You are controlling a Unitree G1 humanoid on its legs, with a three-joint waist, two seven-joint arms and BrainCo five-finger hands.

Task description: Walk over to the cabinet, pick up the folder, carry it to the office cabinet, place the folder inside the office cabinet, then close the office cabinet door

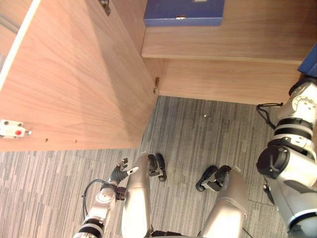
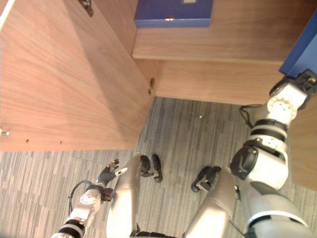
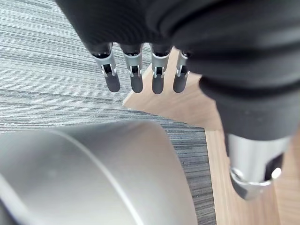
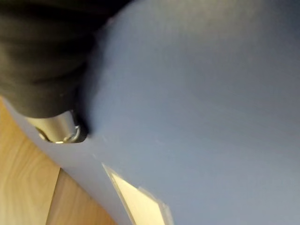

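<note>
A blue folder (image 2: pixel 301 48) is held up at the far right, level with the wooden cabinet's shelf (image 1: pixel 223 47). My right hand (image 2: pixel 306 80) grips its lower edge. In the right wrist view the folder (image 4: pixel 201 103) spreads wide, with my thumb (image 4: pixel 58 131) pressed on its face and a pale label near one corner. My left hand (image 1: pixel 120 173) hangs low beside my leg, its fingers (image 3: pixel 136 79) straight and holding nothing. The cabinet door (image 1: pixel 74 74) stands swung open on the left.
A second blue file box (image 1: pixel 183 12) lies on the shelf at the back. A metal hinge (image 1: pixel 156 85) sits where door meets cabinet. A white latch with a red button (image 1: pixel 12 129) is on the door's edge. Grey striped carpet (image 1: pixel 208 134) lies below.
</note>
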